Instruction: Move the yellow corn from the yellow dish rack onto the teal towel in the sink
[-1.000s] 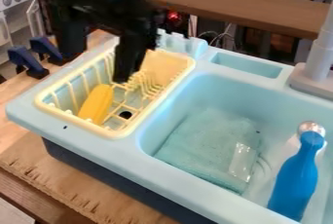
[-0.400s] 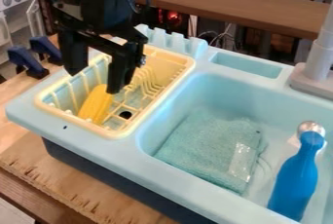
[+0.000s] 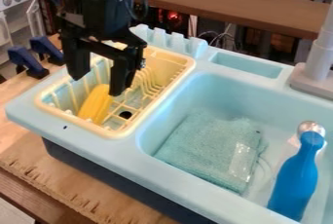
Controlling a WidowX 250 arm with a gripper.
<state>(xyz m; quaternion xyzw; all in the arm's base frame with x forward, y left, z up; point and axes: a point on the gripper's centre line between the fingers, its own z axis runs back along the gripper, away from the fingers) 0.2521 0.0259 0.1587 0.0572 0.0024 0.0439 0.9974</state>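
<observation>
A wooden tabletop [image 3: 19,96] carries the biggest thing here, a pale blue toy sink [image 3: 166,174]. The black gripper [image 3: 97,85] hangs over its left part in the view, with its fingers apart and nothing between them. Below is a yellow dish rack [image 3: 116,133], set into the sink beside the basin. Down in the basin lies a folded teal cloth [image 3: 201,147], and near it a blue bottle-shaped object [image 3: 292,184] leans at a slant. Smallest of these is the yellow, elongated object [image 3: 96,102], which rests inside the rack near its front end, just beside the lower fingertip in the view; whether they touch, I cannot tell.

Over the last second the gripper has shifted and turned, then settled slightly lower, while the yellow object has kept its place. That leaves it free in the rack, so judging by the open fingers, no grasp is in effect now.
</observation>
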